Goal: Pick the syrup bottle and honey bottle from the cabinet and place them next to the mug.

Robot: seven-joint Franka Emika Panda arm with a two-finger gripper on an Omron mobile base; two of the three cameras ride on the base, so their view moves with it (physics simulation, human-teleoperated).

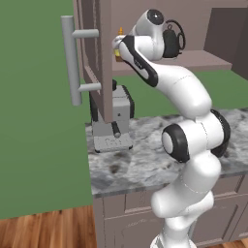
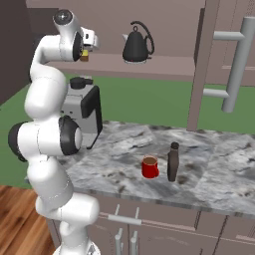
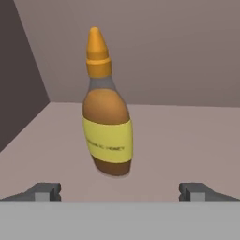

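In the hand view the honey bottle (image 3: 107, 117) stands upright on the shelf of the cabinet (image 3: 187, 136), close in front of the camera, with its orange nozzle at 12 o'clock and its yellow label facing us. The pincer (image 3: 119, 191) is spread wide: one fingertip sits at 7 o'clock and the other at 5 o'clock of the bottle, and neither touches it. Nothing is between the fingers.

In the right base view the pincer (image 2: 88, 44) is raised to the cabinet shelf (image 2: 164, 64), and a black kettle (image 2: 137, 45) stands on the same shelf at 3 o'clock of it. Below, on the marble desk (image 2: 224, 169), the syrup bottle (image 2: 173, 162) stands upright just beside the red mug (image 2: 150, 167), at the mug's 3 o'clock. A grey coffee machine (image 2: 84, 112) stands on the desk behind the arm.
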